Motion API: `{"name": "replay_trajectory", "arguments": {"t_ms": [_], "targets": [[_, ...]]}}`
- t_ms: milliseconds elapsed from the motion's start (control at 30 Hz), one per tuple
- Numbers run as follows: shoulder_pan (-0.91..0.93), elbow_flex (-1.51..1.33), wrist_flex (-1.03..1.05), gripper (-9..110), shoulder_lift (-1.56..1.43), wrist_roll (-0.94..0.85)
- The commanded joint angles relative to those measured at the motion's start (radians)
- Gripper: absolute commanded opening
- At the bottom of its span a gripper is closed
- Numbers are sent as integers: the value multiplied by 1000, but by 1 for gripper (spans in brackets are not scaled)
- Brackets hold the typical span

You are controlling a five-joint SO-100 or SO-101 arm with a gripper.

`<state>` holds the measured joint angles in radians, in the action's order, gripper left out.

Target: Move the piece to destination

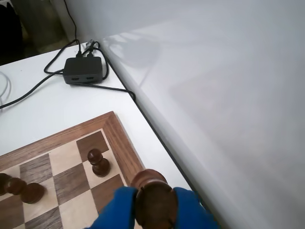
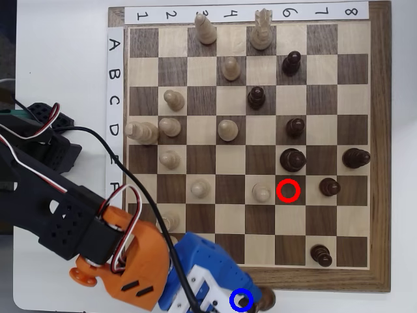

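Dark-brown wooden ball-headed pawn (image 1: 155,202), gripped between the blue two-finger gripper's (image 1: 153,207) closed jaws, beyond the wooden chessboard's (image 2: 380,156) bottom edge in the overhead view, beside the blue circle outline (image 2: 242,300).

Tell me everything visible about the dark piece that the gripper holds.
The piece is dark-brown, glossy wood with a rounded top. In the wrist view it sits clamped between the blue fingers of the gripper, its base showing beyond them. In the overhead view it peeks out over the board's wooden border, beside the blue circle.
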<state>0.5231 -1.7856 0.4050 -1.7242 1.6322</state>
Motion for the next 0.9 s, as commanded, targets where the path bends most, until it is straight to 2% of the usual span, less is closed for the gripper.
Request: {"name": "replay_trajectory", "arguments": {"t_ms": [0, 867], "targets": [[72, 5, -144, 0, -84, -63], [101, -141, -410, 0, 192, -160]]}}
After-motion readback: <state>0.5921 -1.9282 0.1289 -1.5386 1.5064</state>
